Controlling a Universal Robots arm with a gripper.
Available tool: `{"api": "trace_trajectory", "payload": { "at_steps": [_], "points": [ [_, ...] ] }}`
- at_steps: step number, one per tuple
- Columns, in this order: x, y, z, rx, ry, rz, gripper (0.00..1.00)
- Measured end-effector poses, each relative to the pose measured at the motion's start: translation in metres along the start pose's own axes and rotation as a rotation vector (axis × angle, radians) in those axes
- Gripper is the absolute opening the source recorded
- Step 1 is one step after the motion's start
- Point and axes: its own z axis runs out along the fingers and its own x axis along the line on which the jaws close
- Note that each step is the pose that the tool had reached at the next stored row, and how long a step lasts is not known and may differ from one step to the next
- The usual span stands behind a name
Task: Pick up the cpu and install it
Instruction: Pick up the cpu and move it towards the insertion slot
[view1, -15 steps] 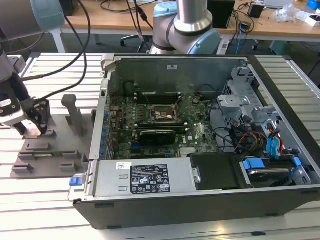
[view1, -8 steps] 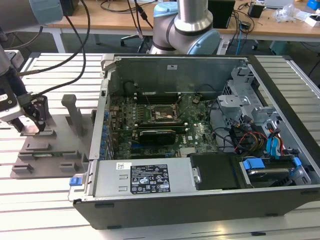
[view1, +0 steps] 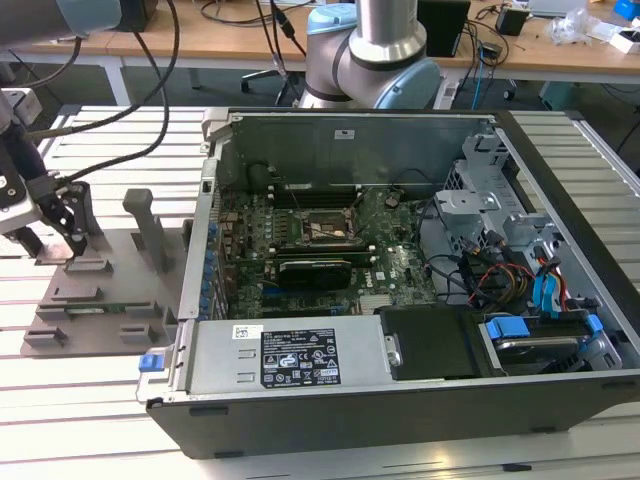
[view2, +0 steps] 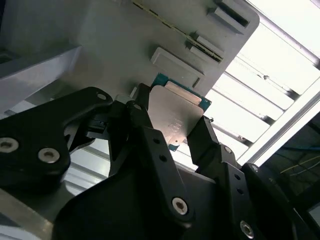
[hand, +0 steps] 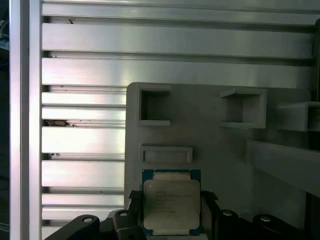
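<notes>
We see the slatted metal bench (view1: 100, 130) spreading under everything. The open computer case (view1: 300, 415) lies on it, well apart from the fingers, toward the exterior view's right. The grey tray (view1: 110, 290) with its upright pegs sits directly beneath the fingers. The black fingers (view2: 206, 137) press on two opposite edges of the cpu (view2: 175, 112), pinching it between them, its silvery-grey top showing in both wrist views. The cpu hangs clear above the tray's flat face, just beside a shallow rectangular frame (hand: 166, 154); it does not touch the tray.
</notes>
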Motion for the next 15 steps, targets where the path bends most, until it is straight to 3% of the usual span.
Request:
{"api": "trace_trajectory", "payload": {
  "at_steps": [5,15],
  "points": [
    [-0.0004,-0.0004,-0.016,0.0,0.0,0.0,0.55],
    [-0.001,-0.0009,-0.0335,-0.0001,0.0,0.0,0.55]
  ]
}}
